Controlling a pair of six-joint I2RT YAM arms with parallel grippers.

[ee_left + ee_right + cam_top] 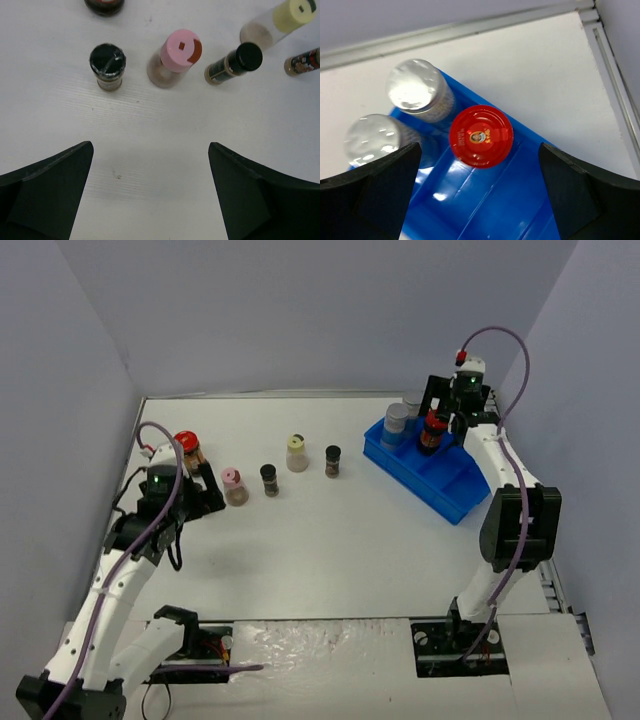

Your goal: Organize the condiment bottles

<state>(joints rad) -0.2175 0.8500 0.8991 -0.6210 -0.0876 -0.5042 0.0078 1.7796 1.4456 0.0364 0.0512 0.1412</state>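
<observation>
Right gripper (479,146), seen from its wrist camera: the jaws stand wide apart and grasp nothing. Directly below and between them a red-lidded jar (481,136) stands upright in the blue tray (495,215), with neither finger touching it. Just beside this jar, toward the tray's far end, stand two grey-capped bottles (415,90) (370,137), close together. Which compartment holds each cannot be told. In the top view the tray lies at the far right of the white table (350,560).

Left gripper (150,145), seen from its wrist camera: the jaws are likewise fully spread and empty, hanging over bare table just short of a loose row of upright jars. Nearest stands a dark-capped jar (107,60), with the pink-lidded jar (180,50) beside it. Farther along stand a second dark-capped jar (245,56), the cream-lidded jar (295,12) and, cut by the picture's edge, a third small jar (302,61). A second red-lidded jar (186,447) stands at the left end of the row, near the left arm's wrist. All six jars stand apart from one another, well away from the tray.
</observation>
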